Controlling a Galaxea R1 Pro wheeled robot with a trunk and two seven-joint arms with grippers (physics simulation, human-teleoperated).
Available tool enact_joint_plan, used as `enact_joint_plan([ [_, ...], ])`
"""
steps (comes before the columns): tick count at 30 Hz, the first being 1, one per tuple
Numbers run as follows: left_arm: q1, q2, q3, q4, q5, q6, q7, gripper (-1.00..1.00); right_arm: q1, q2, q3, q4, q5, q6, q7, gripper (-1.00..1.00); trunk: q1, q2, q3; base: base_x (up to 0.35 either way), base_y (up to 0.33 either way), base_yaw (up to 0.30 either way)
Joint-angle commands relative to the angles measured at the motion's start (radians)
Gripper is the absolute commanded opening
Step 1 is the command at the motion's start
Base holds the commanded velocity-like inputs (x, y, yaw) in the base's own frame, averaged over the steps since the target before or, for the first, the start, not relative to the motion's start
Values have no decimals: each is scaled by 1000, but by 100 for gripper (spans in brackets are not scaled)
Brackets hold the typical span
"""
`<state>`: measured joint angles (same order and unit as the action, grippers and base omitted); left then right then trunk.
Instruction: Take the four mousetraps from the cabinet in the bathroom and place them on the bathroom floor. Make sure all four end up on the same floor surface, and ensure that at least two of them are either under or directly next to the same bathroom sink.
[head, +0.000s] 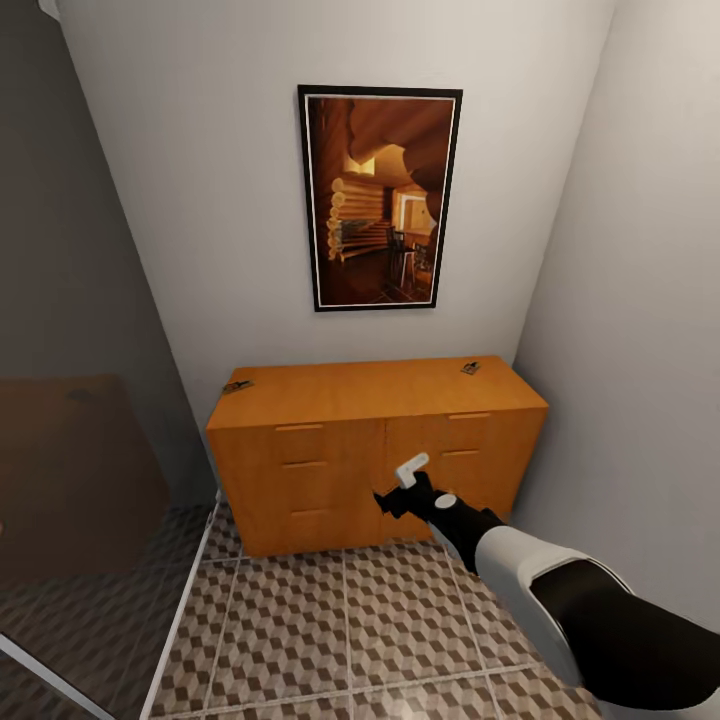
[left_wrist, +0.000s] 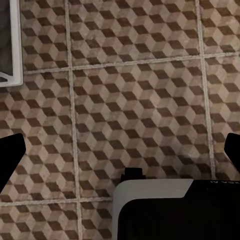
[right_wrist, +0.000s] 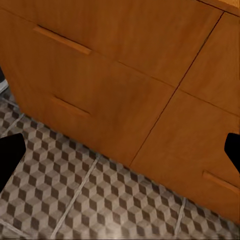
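cabinet (head: 370, 440): two mousetraps on its top, far-left corner (head: 237, 386) and far-right corner (head: 470, 367). right gripper (head: 400, 487), fingers spread and empty, raised at drawer fronts, likely approaching. left gripper (left_wrist: 120, 155) spread and empty above the bathroom floor (left_wrist: 140, 90).

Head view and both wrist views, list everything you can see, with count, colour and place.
cabinet: one, orange-brown wood, against the back wall, drawers shut.
mousetraps: two seen, dark, on the cabinet top, one at the back left corner, one at the back right corner.
framed picture: one, black frame, log interior, on the wall above the cabinet.
bathroom floor: brown-beige cube-pattern tiles, in front of the cabinet.
glass panel: one, dark, on the left.
right gripper: black and white, raised before the drawer fronts, jaws open.
left gripper: black tips, over the floor, jaws open.
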<state>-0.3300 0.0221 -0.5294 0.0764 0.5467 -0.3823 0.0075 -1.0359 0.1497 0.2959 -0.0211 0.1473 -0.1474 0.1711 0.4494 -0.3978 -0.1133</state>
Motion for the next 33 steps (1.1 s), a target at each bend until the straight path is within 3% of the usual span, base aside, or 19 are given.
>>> enact_joint_plan([
  [1,-1,-1,-8,3,3,-5,1,100,12,-3,-4,1,10,-12,-9,100,1,-2,-2,0,0,0],
  [6,-1,0,-8,2,3,-6,4,100,83,-23,-4,1,-4,-58,-60,100,1,-2,-2,0,0,0],
  [10,-1,4,-8,1,4,-7,7,100,154,-43,-5,1,-57,-99,-109,100,1,-2,-2,0,0,0],
  [15,-1,14,-7,-2,2,-9,8,100,252,-80,-5,2,-180,-154,-151,100,1,-2,-2,0,0,0],
  [16,-1,14,-7,-2,2,-9,8,100,252,-80,-5,2,-180,-154,-151,100,1,-2,-2,0,0,0],
  [17,-1,16,-6,-2,2,-9,8,100,277,-92,-5,2,-213,-169,-157,100,1,-2,-2,0,0,0],
  [22,0,17,-2,-4,2,-8,11,100,336,-123,-4,2,-279,-192,-164,100,1,-2,-2,0,0,0],
  [28,0,15,1,-14,3,-7,17,100,388,-145,-4,4,-329,-202,-167,100,1,-2,-2,0,0,0],
  [33,0,16,3,-52,4,-6,44,100,427,-151,-4,4,-341,-203,-168,100,1,-2,-2,0,0,0],
])
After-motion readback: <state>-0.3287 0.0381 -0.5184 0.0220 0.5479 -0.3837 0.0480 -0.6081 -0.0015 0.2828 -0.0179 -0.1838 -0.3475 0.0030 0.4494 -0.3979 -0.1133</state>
